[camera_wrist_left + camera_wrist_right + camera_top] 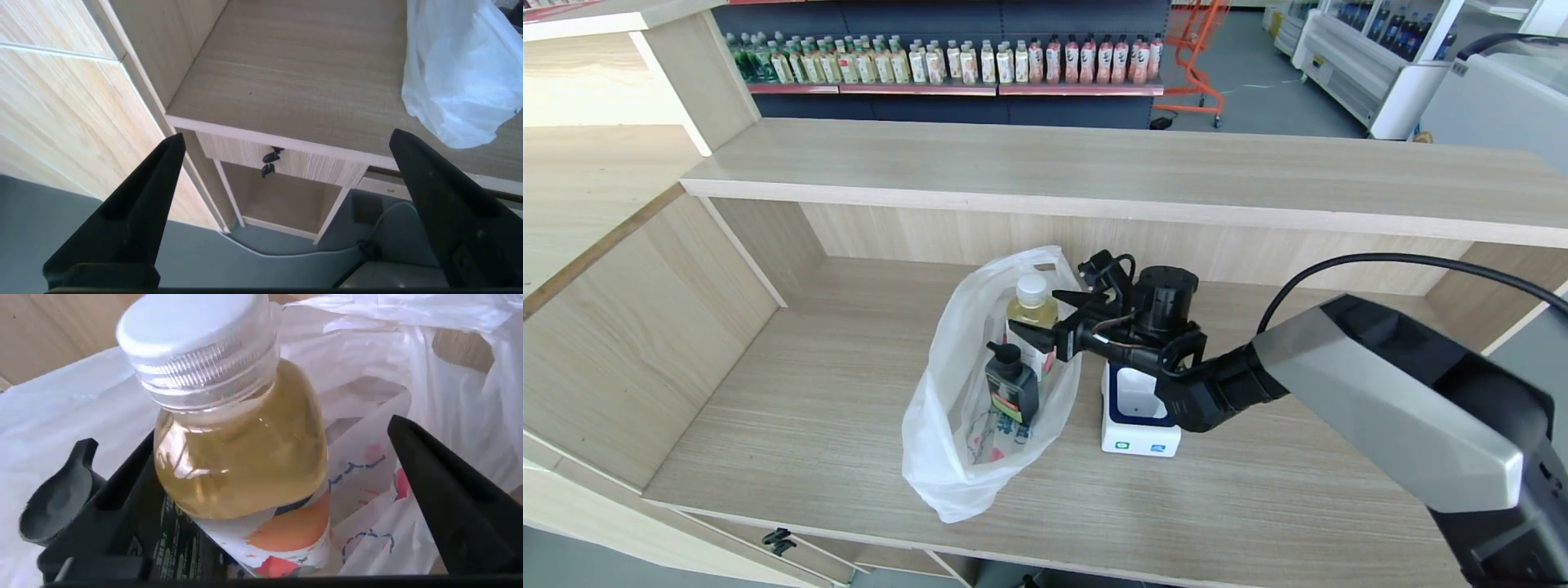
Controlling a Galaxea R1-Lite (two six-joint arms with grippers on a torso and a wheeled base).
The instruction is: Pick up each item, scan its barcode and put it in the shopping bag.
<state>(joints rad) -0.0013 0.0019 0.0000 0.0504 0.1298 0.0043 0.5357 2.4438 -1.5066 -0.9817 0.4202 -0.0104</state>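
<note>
Head view: the right end effector (1034, 312) was spread open around a white-capped bottle (1032, 287) standing in the shopping bag (947, 465) on the desk (849, 392).
Left wrist view: the left end effector (288, 137) hung released.
Right wrist view: the bottle held yellowish liquid.

Shopping bag (939, 465) on counter (809, 408) (capped bottle (1032, 304) behind pump bottle (1011, 394) inside); scanner (1140, 429) just right.

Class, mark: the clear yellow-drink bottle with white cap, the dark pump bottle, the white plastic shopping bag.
Clear yellow-drink bottle with white cap (245, 449), right wrist view, its body.
Dark pump bottle (1013, 390), head view, its body.
White plastic shopping bag (929, 445), head view, side wall.
</note>
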